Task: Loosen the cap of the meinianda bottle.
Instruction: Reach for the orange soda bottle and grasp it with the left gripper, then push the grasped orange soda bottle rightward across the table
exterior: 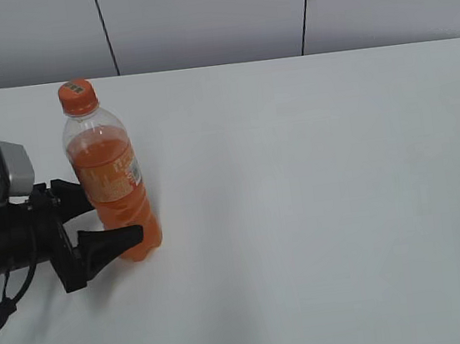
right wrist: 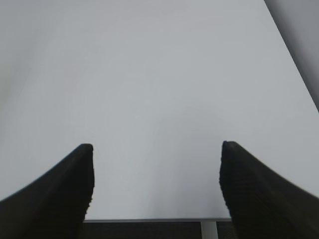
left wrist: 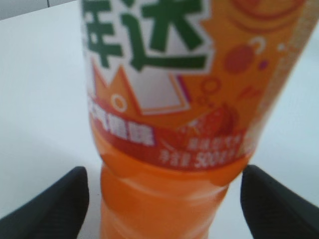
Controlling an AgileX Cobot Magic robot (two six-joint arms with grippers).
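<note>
1. Exterior view showed the meinianda bottle (exterior: 113,186) standing upright on the white table (exterior: 325,194), towards its left side, with the orange cap (exterior: 77,96) on top
2. The left gripper (exterior: 106,221) sat low at the bottle's lower body with its jaws spread wide, one finger behind the bottle and one in front; whether either finger touched the plastic could not be told
3. In the left wrist view the bottle's label (left wrist: 164,74) filled the frame and both black fingertips (left wrist: 55,204) stood apart from the ribbed base, so nothing was clamped
4. The right gripper (right wrist: 155,174) was also wide open and held nothing, with only bare table below it; it was out of the exterior view
5. Risk, as a judgement: the tall bottle could tip or slide if one finger met it first during closing
6. A weak or low clamp might let the bottle spin with the cap instead of loosening it
7. Squeezing the thin body hard could buckle it and push drink out once the seal broke
</note>
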